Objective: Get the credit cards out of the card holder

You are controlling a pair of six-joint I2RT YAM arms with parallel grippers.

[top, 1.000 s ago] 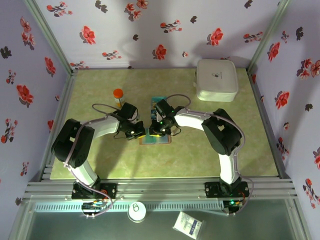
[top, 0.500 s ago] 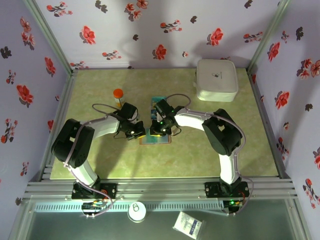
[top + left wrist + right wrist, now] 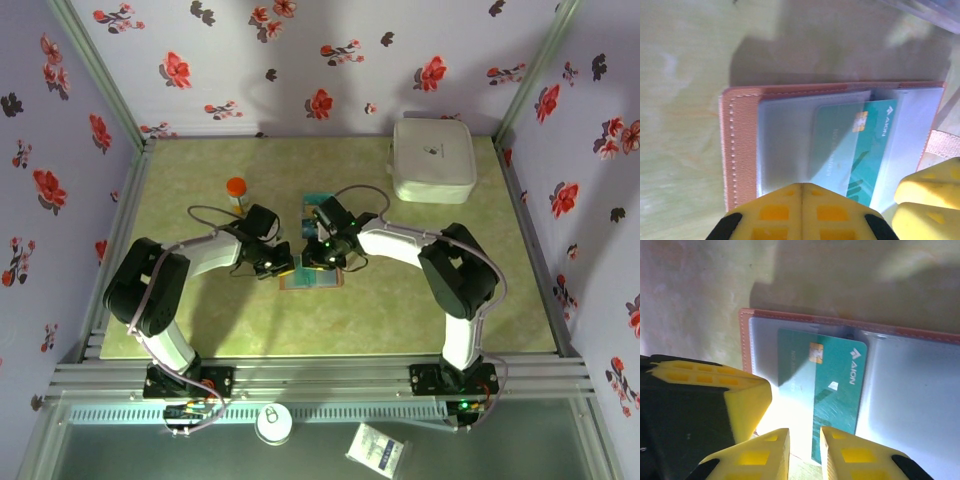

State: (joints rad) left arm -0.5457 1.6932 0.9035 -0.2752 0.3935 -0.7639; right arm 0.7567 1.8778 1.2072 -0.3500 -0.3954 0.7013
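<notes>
Tabletop [image 3: 380,320] yel-green, card holder [image 3: 310,281] mid; floral walls [image 3: 300,60] 3 sides

- Top external camera: fixed high at the near side of the table [image 3: 420,310], facing down and forward. It is far off and takes in the whole surface.
- Left wrist camera: sits just behind the left gripper [image 3: 801,200], looking past its fingertips. It is very close to the open card holder [image 3: 740,150] ahead of them.
- Right wrist camera: set the same way behind the right gripper [image 3: 804,447], equally close.
- Shared by both wrist views: the holder's lining and the teal card [image 3: 865,145]. Each view also catches the other gripper's yellow fingers at its edge.
</notes>
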